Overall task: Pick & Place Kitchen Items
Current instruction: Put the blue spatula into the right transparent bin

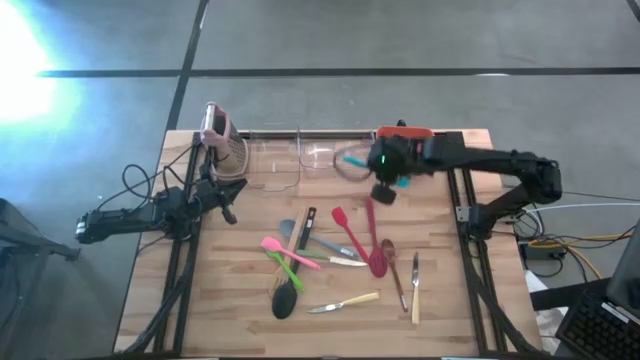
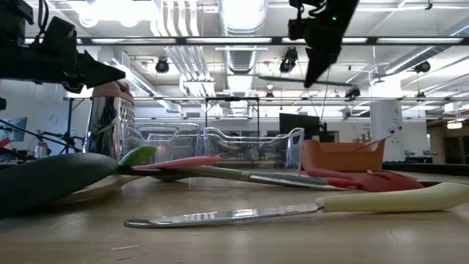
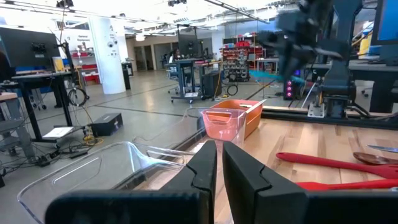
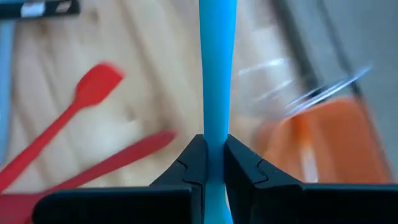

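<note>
Gripping a blue utensil [image 4: 217, 68] by its slim handle, the right gripper [image 1: 385, 180] hangs above the table near its far edge, just in front of the red-orange bin [image 1: 405, 133] and the clear bins [image 1: 300, 155]; its jaws are pinched onto the handle from both sides, and the utensil lies crosswise between them, sticking out on both sides, which seems meant to let it drop lengthwise into a bin; the remaining kitchen items [image 1: 335, 255] lie scattered flat on the middle of the table, among them a red spatula [image 1: 347, 230], a pink one [image 1: 285, 250], a black ladle [image 1: 287, 295] and a pale-handled knife [image 1: 345, 302], well apart from the bins and not yet moved; the left gripper [image 1: 228, 200] waits by the left edge beside the pink-topped rack [image 1: 218, 135], jaws pressed together on nothing, likely keeping clear of the working arm.
</note>
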